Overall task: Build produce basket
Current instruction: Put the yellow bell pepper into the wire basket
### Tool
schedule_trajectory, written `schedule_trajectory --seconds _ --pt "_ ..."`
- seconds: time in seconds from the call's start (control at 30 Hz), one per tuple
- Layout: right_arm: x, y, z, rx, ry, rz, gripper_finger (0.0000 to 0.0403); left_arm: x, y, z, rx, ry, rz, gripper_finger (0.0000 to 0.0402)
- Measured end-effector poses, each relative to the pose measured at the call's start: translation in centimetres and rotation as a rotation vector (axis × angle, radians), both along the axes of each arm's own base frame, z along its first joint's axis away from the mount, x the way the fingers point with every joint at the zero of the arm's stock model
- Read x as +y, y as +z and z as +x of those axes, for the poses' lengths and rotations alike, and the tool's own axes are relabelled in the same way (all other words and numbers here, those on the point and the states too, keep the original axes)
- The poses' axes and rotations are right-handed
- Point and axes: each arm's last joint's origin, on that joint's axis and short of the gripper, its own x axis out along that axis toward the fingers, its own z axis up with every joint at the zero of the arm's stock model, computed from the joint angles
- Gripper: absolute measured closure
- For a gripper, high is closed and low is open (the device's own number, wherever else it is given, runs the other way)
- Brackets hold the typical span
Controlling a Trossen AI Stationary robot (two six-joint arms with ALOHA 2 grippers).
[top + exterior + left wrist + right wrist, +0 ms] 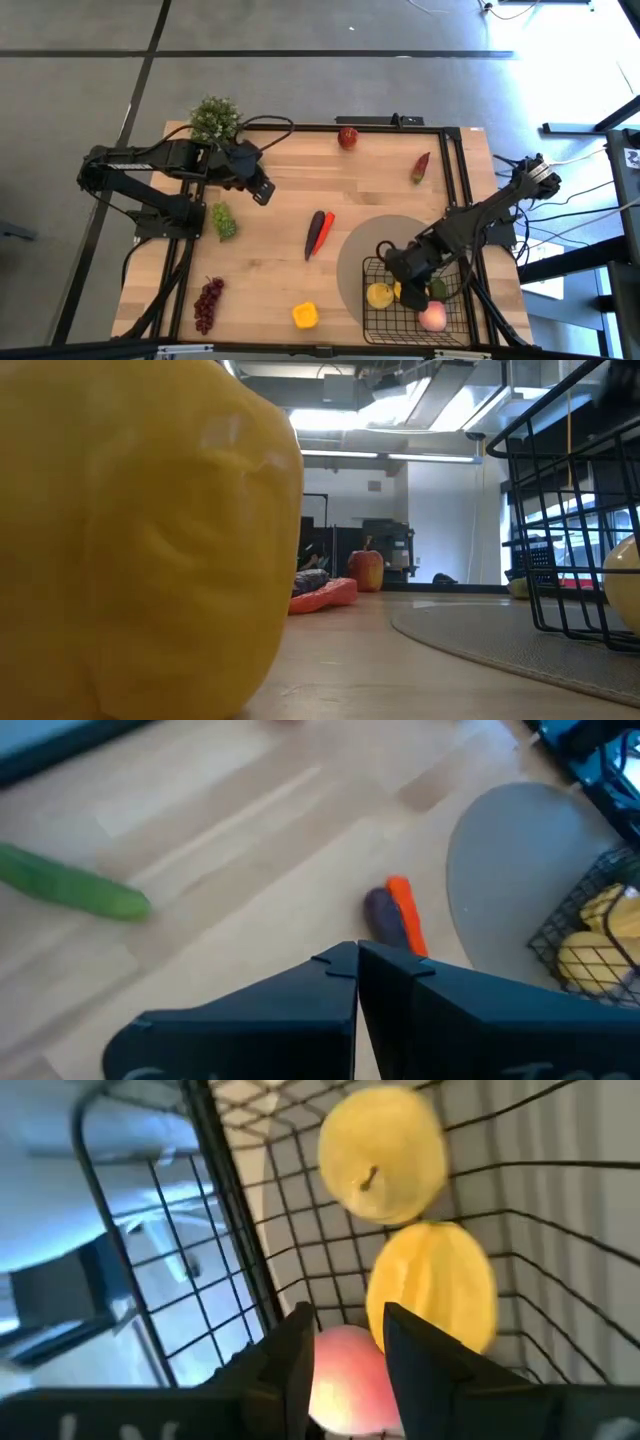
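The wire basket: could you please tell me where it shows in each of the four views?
High view: the basket sits at the lower right, on the round grey mat.
Low view: its mesh fills the right edge.
Left wrist view: one corner at the right edge.
Right wrist view: its wires fill the picture.
Shared landmark: the grey mat.
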Motion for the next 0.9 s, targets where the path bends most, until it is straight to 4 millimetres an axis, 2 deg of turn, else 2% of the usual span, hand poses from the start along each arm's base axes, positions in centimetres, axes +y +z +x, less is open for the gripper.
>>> schedule_trajectory --seconds 0.17,0.33,0.5,0.7,0.9 --pt "-0.7 3.9 -0.2 -0.050 -0.057 -0.153 0.0291 -0.3 -0.6 -0.7 0.060 0.067 -0.079 0.0401" --pt "-1.8 7.6 -0.3 -0.189 -0.150 -0.330 0.0291 -0.6 -0.9 -1.2 0.106 0.105 -0.111 0.0401" --pt "-3.4 10.5 0.4 -0.356 -0.228 -0.479 0.0291 -1.5 -1.0 -1.3 0.104 0.102 -0.144 0.0401" --pt "-6.3 12.7 1.4 -0.433 -0.357 -0.563 0.0291 -3.6 -1.5 -2.1 0.150 0.136 -0.277 0.0401" --pt "-8.2 12.9 2.1 -0.419 -0.267 -0.570 0.0291 -5.7 -2.2 -2.3 0.151 0.179 -0.352 0.0401"
